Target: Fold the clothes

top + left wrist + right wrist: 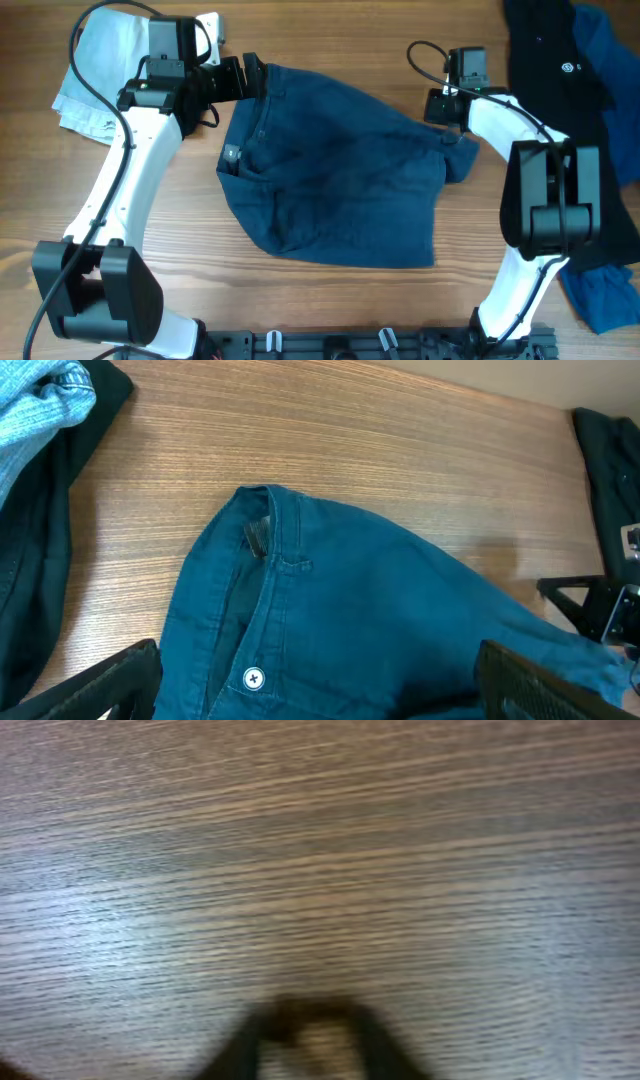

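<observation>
The dark navy-blue shorts (pixel 335 170) lie crumpled in the middle of the wooden table, waistband to the upper left. My left gripper (pixel 250 76) is open over the waistband. In the left wrist view its jaws (pixel 318 662) straddle the fabric (pixel 380 590) near a white button (pixel 254 679) and hold nothing. My right gripper (pixel 446 106) sits at the shorts' upper right edge. The right wrist view is blurred. There its fingertips (pixel 305 1020) meet over bare wood, with no fabric showing between them.
A light-blue denim garment (pixel 95 70) lies at the far left behind the left arm. A black garment with a small white logo (pixel 560 60) lies at the far right. Brighter blue fabric (pixel 610 290) lies at the right edge.
</observation>
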Controlling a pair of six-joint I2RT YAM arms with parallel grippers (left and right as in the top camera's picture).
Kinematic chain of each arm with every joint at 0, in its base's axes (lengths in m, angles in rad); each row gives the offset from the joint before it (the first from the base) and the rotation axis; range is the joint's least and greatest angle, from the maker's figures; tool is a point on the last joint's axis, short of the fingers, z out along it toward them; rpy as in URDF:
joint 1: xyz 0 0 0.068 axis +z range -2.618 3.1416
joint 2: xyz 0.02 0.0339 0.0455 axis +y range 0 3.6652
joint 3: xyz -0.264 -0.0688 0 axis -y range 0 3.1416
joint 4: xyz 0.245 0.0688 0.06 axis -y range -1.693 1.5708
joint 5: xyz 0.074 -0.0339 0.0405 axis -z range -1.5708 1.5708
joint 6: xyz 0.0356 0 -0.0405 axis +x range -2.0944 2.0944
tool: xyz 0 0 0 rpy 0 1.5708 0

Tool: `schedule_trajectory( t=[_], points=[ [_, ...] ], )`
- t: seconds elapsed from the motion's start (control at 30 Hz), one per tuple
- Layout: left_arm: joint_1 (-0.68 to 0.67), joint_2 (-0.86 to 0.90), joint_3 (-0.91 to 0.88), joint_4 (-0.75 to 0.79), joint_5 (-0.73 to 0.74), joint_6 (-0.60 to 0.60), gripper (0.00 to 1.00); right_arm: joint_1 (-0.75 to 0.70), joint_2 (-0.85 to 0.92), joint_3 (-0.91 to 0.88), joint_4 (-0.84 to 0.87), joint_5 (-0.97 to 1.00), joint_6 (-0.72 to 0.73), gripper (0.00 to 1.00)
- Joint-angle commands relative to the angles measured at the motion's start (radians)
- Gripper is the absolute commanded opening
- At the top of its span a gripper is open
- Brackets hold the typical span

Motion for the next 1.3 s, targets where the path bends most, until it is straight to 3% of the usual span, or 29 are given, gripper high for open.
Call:
schedule_trajectory(
  t=[0.0, 0.13, 0.2, 0.33, 0.43, 0.47, 0.5, 0.6, 0.83, 1.03, 1.27],
  points=[
    [-0.002, 0.014, 0.012, -0.001, -0.002, 0.016, 1.0, 0.007, 0.056, 0.001, 0.033, 0.027, -0.002, 0.04],
    [-0.002, 0.014, 0.012, 0.0, -0.003, 0.016, 1.0, -0.004, 0.056, 0.087, 0.088, 0.034, -0.002, 0.04],
    [-0.002, 0.014, 0.012, 0.0, -0.01, 0.016, 1.0, -0.004, 0.054, 0.197, 0.01, 0.011, -0.003, 0.04],
    [-0.002, 0.014, 0.012, -0.017, -0.01, 0.012, 1.0, -0.004, 0.045, 0.424, -0.402, -0.213, 0.002, 0.04],
    [-0.002, 0.014, 0.012, -0.062, -0.01, 0.012, 1.0, -0.003, 0.043, 0.448, -0.719, -0.408, -0.015, 0.05],
    [-0.002, 0.014, 0.012, -0.077, -0.009, 0.008, 1.0, -0.001, 0.043, 0.448, -0.801, -0.451, -0.064, 0.22],
    [-0.002, 0.014, 0.012, -0.093, -0.01, 0.008, 1.0, 0.001, 0.043, 0.448, -0.875, -0.461, -0.1, 0.3],
    [-0.002, 0.014, 0.012, -0.109, -0.009, 0.008, 1.0, 0.026, 0.043, 0.434, -1.035, -0.403, -0.147, 0.35],
    [-0.002, 0.014, 0.012, -0.105, -0.01, 0.009, 1.0, 0.051, 0.046, 0.278, -0.704, -0.259, 0.057, 0.27],
    [-0.002, 0.014, 0.012, -0.101, -0.01, 0.009, 1.0, 0.051, 0.046, 0.158, -0.372, -0.08, 0.084, 0.22],
    [-0.002, 0.014, 0.012, -0.098, -0.01, 0.008, 1.0, 0.047, 0.162, 0.122, -0.071, -0.064, 0.09, 0.19]
  ],
)
